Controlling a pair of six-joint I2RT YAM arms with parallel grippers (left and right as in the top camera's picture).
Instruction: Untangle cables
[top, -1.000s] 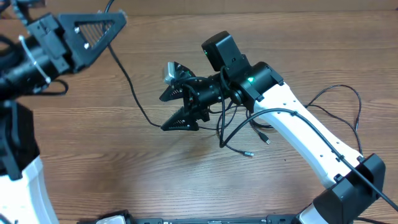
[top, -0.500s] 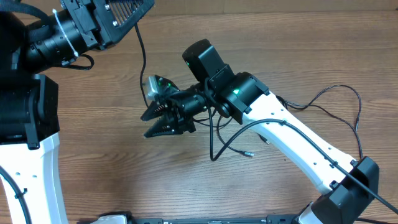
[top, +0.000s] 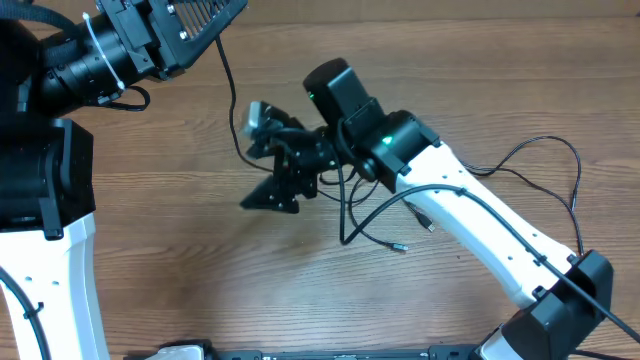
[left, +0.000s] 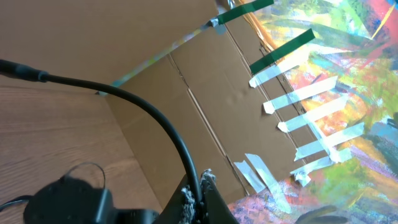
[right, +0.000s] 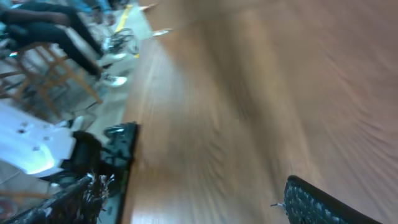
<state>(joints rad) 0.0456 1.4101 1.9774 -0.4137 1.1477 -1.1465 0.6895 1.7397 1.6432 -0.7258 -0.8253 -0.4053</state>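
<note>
Spreading again after a half-close moments ago, the right claw has also shifted a little toward one o'clock, while the left arm sits where it was half a second back.

At eleven o'clock in the overhead view, the left claw (top: 222, 22) is pressed together on one thin cord (top: 232, 100). The left wrist view confirms it: the cord (left: 158, 118) leaves the pinched fingertips (left: 200, 185) and arcs away toward ten o'clock. From that claw the cord drops toward five o'clock and disappears behind the right claw (top: 264, 162), whose jaws stand wide apart near the centre with nothing visibly between them.

Just past centre, toward four o'clock, the knot of cables (top: 352, 215) lies on the table (top: 150, 260) under the right wrist, one plug end (top: 400, 247) pointing out. A looser loop (top: 560, 160) lies at three o'clock, well apart.

The step in hand looks like drawing one strand out of the knot: the left holds it high and the right is between grips. Next, the right claw probably needs to close on the cord lower down, near the knot, and pull away from the left.

The right wrist view is smeared by motion, with only one finger pad (right: 323, 205) clear. How the strands cross beneath the right arm is hidden.
</note>
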